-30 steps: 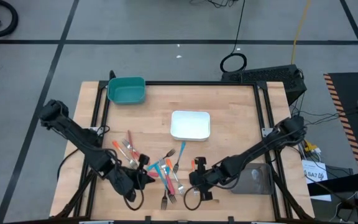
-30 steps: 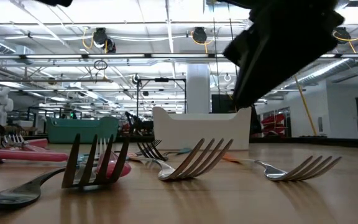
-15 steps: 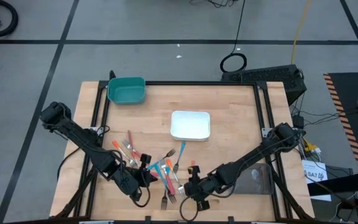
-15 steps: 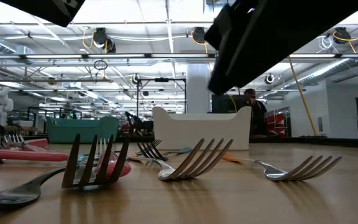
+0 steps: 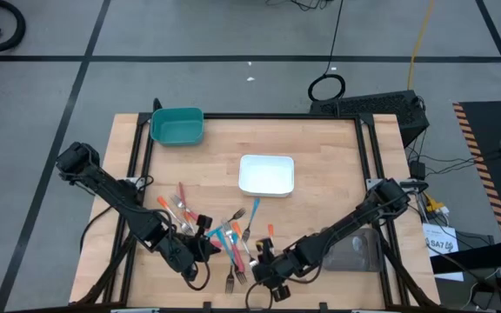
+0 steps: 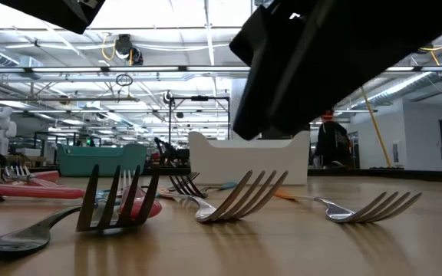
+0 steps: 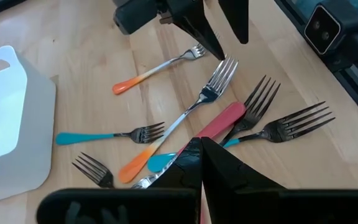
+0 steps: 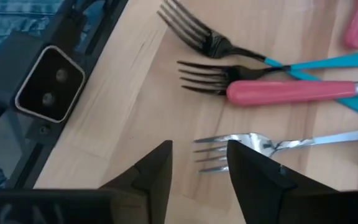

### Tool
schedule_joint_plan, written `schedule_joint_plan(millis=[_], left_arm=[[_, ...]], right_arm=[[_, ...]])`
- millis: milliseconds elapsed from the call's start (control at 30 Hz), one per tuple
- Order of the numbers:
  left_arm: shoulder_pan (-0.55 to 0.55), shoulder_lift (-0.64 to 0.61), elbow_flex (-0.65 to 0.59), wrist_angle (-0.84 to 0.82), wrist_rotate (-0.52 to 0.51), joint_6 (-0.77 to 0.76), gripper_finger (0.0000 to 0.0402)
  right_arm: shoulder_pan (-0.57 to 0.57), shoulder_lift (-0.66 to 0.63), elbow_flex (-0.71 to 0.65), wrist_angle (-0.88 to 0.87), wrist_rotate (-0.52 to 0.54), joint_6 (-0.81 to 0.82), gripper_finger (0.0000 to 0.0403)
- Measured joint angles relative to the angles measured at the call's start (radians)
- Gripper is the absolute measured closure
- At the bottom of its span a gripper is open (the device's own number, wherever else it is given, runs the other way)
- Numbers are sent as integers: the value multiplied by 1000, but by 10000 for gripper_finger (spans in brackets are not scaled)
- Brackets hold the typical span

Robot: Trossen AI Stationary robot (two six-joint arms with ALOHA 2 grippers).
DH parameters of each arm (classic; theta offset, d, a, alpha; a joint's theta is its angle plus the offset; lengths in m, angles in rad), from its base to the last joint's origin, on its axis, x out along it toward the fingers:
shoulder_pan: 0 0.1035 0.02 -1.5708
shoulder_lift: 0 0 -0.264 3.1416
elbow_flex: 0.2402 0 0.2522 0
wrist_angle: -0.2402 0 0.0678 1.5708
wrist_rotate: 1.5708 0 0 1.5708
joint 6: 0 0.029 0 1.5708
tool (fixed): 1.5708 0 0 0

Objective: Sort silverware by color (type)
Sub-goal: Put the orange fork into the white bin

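- Right gripper (image 5: 257, 268): low over the near table edge, fingers parted and holding nothing, beside a silver fork head (image 8: 241, 147).
- Left gripper (image 5: 205, 248): pinched shut, over the pile.
- Silver-headed forks with pink and orange plastic handles (image 5: 233, 239), and dark-headed ones with teal handles: scattered on the wooden table (image 5: 320, 156), near the white rectangular tray (image 5: 266, 174).

Wooden table (image 5: 320, 156): forks (image 5: 237, 239), trays (image 5: 266, 174)

The forks (image 7: 185, 118) had silver heads with pink and orange handles, or dark heads with teal handles, sitting on light wood table (image 5: 320, 156) near a teal tray (image 5: 177, 127) and a white tray (image 5: 266, 174).
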Motion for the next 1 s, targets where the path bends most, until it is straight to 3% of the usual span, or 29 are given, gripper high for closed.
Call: schedule_joint_plan(millis=[667, 833, 1000], left_arm=[[80, 0, 0, 1, 1, 24, 394], [94, 0, 0, 2, 1, 5, 394], [97, 0, 0, 2, 1, -21, 394]], right_arm=[[-7, 53, -2, -7, 4, -63, 258], [-16, 71, -2, -5, 8, -94, 290], [-17, 70, -1, -3, 16, -130, 353]])
